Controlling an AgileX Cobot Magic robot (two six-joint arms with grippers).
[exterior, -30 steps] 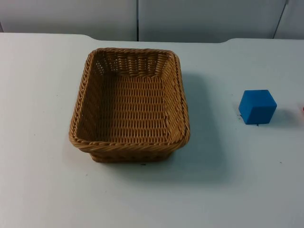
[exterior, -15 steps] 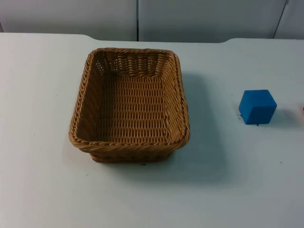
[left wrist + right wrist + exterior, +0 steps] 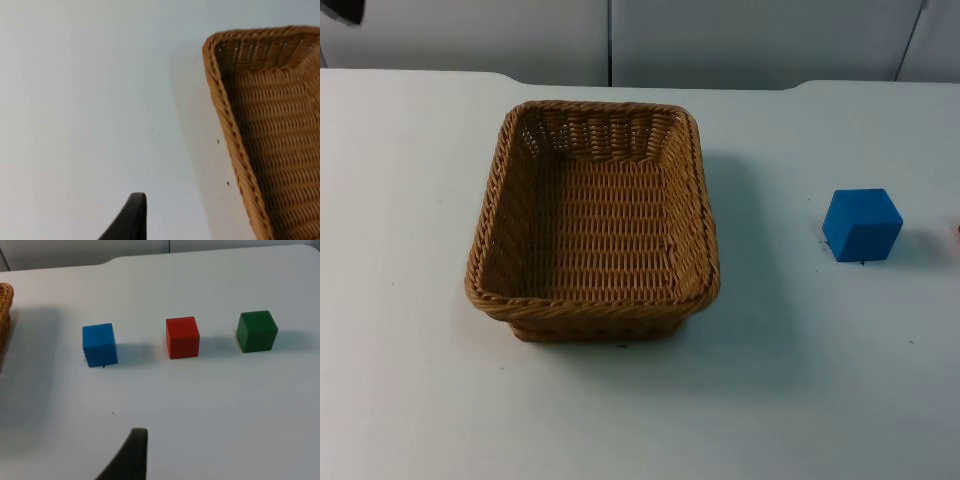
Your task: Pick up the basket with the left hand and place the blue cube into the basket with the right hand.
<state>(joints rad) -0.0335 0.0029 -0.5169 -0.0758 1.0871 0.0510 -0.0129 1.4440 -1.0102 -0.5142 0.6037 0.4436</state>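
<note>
Sitting empty on the desk (image 3: 400,400), the basket (image 3: 592,222) has the blue cube (image 3: 861,224) well apart on its right-arm side, red cube (image 3: 182,337) and green cube (image 3: 257,331) beyond; left end effector (image 3: 131,220) is near its rim, right end effector (image 3: 131,452) faces the cube, grip widths unclear.

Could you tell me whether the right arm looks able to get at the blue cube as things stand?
Probably yes. The blue cube stands alone on the table, with a gap to the red cube beside it and the basket well off on its other side. Nothing lies between it and the right end effector's fingertip.
</note>
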